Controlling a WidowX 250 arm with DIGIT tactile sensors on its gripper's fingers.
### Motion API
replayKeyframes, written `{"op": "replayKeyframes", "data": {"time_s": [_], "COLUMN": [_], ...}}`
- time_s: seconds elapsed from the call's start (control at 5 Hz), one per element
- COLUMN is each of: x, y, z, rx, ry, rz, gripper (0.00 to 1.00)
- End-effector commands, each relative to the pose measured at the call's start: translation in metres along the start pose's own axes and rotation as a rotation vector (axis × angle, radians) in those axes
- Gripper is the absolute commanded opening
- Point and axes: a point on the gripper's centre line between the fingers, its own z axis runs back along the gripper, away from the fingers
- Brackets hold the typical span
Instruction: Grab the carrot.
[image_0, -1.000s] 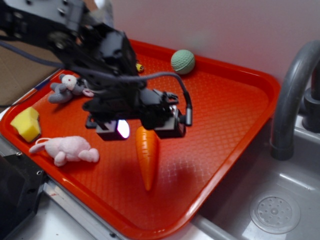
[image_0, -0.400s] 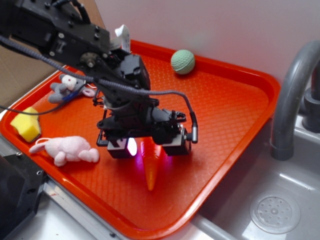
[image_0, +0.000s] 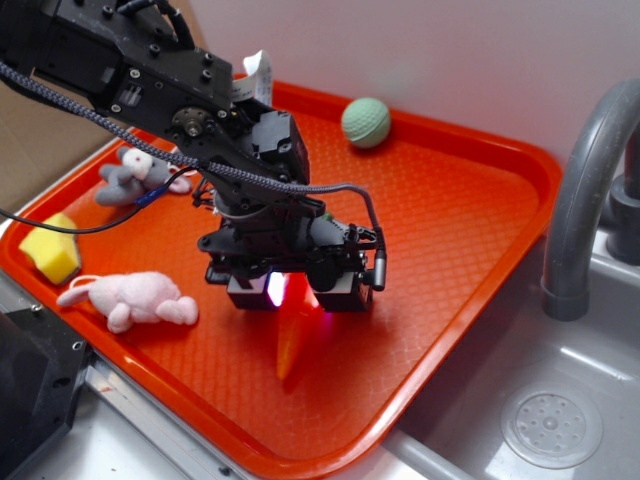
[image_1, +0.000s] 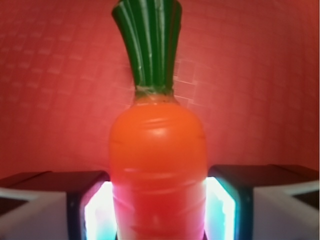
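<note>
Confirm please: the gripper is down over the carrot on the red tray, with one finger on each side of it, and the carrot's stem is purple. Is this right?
Not quite. The stem is green, not purple, as the wrist view shows. The rest holds: the gripper is down over the carrot on the red tray, with one finger on each side.

Carrot (image_0: 291, 340): in exterior view only pointed tip shows, thick end and stem hidden beneath gripper (image_0: 294, 293). In wrist view carrot (image_1: 157, 170) blurred, lower body cut off by bottom edge, stem top cut off by top edge. Gripper (image_1: 157, 210) fingers cut off at bottom corners; contact with carrot not certain, pads possibly touching. Grey plush mouse (image_0: 135, 175) partly hidden behind arm cable. Faucet (image_0: 585, 200) cut off at right edge.
</note>
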Motion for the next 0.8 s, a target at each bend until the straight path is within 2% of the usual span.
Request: {"op": "replayKeyframes", "data": {"time_s": [0.0,0.2,0.4,0.6], "x": [0.056,0.08,0.094,0.095], "y": [0.018,0.05,0.06,0.058], "z": [0.091,0.132,0.153,0.174], "rx": [-0.073,-0.049,-0.03,-0.013], "ry": [-0.117,-0.031,0.013,-0.067], "rz": [-0.216,-0.304,-0.334,-0.349], "gripper": [0.0,0.0,0.0,0.0]}}
